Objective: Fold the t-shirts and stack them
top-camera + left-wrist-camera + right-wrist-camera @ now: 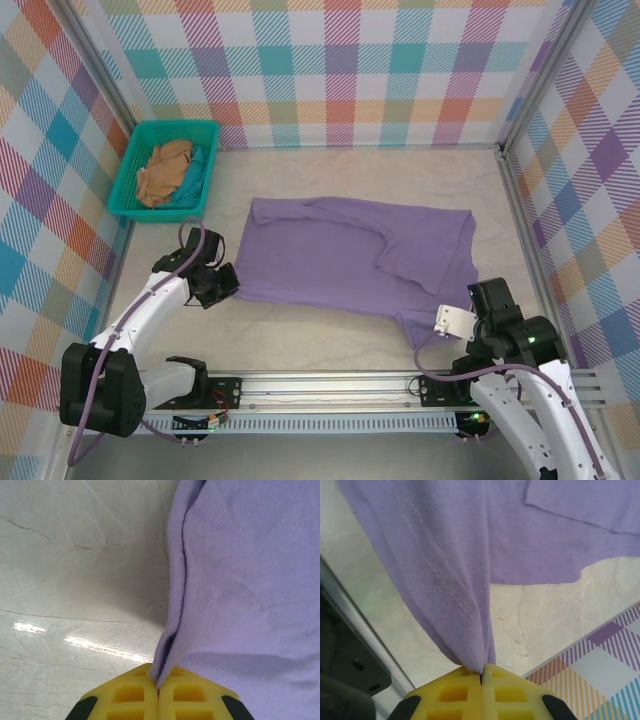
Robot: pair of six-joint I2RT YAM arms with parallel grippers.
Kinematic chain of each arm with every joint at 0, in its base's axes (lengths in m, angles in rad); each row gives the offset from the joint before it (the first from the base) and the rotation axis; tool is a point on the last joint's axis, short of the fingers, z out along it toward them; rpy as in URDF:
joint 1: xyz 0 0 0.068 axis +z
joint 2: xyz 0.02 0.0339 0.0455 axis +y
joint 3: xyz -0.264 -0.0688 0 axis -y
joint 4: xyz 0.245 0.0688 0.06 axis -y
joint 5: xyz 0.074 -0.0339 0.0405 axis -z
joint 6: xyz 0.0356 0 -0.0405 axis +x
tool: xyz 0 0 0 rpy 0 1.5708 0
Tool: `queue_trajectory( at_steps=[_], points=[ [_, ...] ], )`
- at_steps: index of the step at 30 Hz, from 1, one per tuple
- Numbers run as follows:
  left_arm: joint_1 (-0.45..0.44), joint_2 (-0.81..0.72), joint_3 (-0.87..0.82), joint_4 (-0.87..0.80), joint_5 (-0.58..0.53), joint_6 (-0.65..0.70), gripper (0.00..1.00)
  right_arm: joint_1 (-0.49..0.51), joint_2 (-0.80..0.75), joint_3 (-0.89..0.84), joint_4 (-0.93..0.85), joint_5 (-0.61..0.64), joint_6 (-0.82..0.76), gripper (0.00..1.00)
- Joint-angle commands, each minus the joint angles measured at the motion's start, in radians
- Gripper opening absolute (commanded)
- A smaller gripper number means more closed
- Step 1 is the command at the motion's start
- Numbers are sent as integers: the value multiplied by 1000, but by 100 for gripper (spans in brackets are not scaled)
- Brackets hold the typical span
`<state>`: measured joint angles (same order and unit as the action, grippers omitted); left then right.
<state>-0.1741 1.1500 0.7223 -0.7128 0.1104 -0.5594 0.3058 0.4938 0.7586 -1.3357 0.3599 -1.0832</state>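
A lavender-purple t-shirt [350, 250] lies spread across the middle of the table, its right part folded over itself. My left gripper [228, 283] is shut on the shirt's near-left edge; in the left wrist view the yellow jaws [159, 685] pinch a fold of the purple cloth [250, 580]. My right gripper [440, 325] is shut on the near-right corner, and in the right wrist view the cloth [470, 540] rises from the closed jaws [481, 675]. A tan t-shirt [165, 170] lies crumpled in the basket at the back left.
The teal plastic basket [133, 155] stands against the left wall, with a blue cloth [197, 183] under the tan shirt. Plaid walls [340, 70] enclose the table on three sides. A metal rail [330, 385] runs along the near edge.
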Motion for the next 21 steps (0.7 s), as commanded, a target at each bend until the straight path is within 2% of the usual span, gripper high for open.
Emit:
queue_trajectory(
  at_steps=[1, 11, 21],
  points=[
    [10, 13, 23, -43, -32, -12, 0, -4, 2, 85, 91, 9, 95, 0],
    [9, 127, 116, -41, -55, 1, 0, -5, 206, 241, 196, 12, 260, 0],
    [12, 281, 270, -49, -62, 35, 0, -5, 427, 274, 356, 62, 257, 0]
  ],
)
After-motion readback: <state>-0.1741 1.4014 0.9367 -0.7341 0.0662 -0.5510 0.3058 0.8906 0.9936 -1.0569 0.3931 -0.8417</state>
